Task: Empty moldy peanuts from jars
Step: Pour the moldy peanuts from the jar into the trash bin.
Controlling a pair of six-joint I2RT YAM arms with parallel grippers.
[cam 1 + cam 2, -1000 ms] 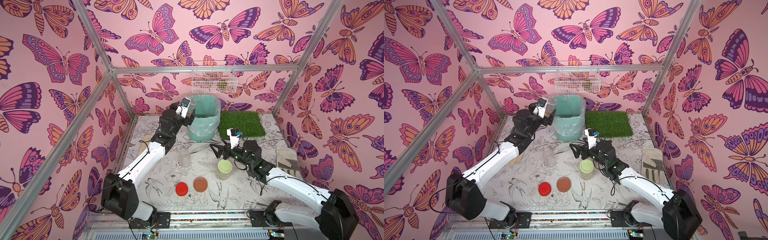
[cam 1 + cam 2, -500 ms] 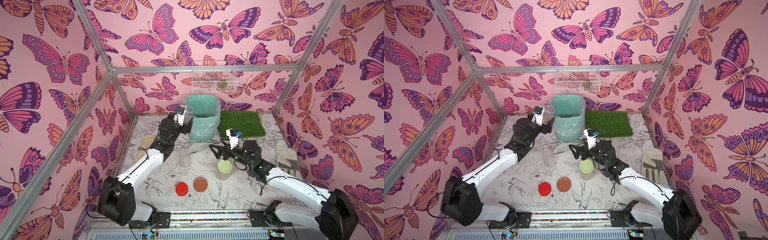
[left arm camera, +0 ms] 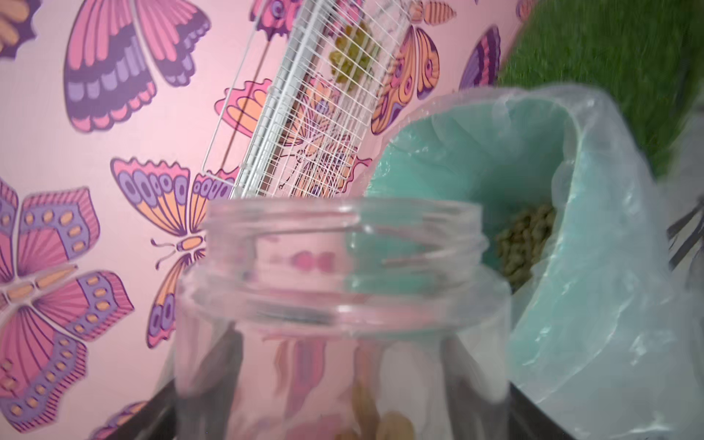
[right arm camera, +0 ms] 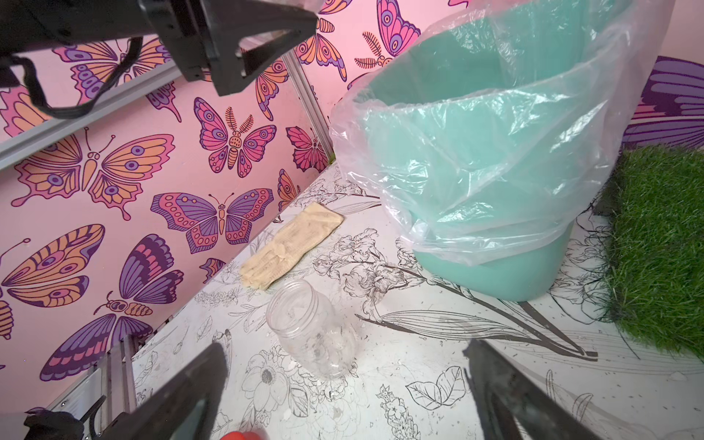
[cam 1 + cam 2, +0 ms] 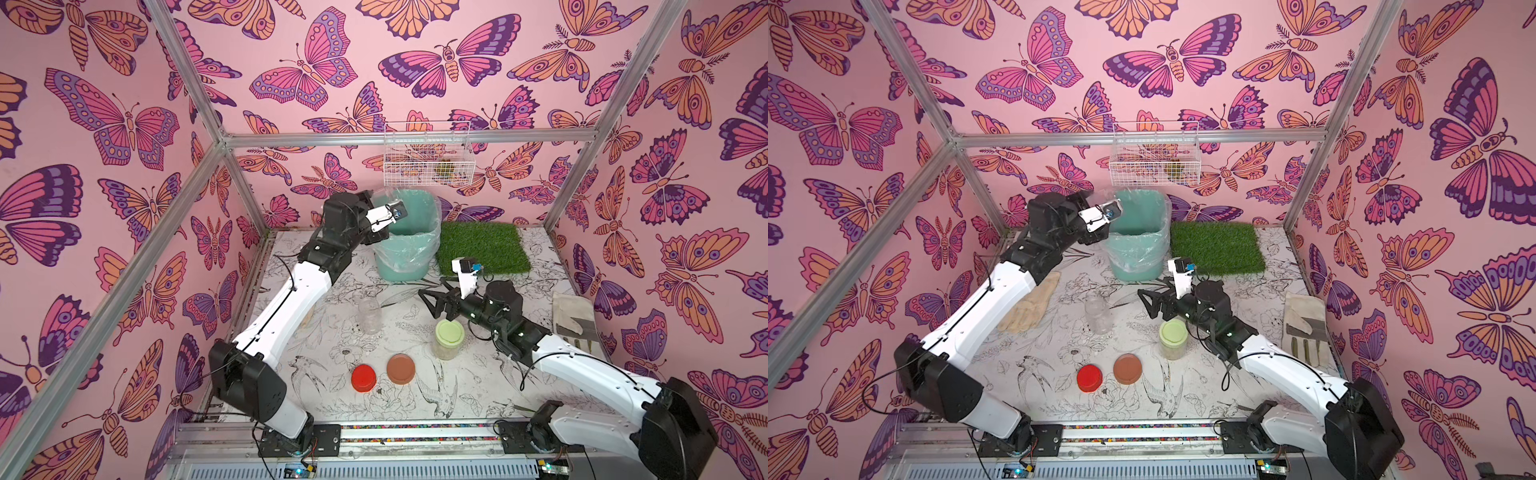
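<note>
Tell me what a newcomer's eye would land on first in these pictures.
The pink butterfly wallpaper on every wall hits first. Next comes the teal bin at the back of the table, where the left gripper holds an open clear jar beside its rim, moldy peanuts lying inside the bin. Near the front edge, a red lid and a brown lid lie loose.

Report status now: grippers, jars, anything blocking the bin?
Left gripper shut on open jar beside teal bin, few peanuts left inside. Right gripper open, holding nothing. Green-lidded jar unopened. Nothing blocking the bin.
</note>
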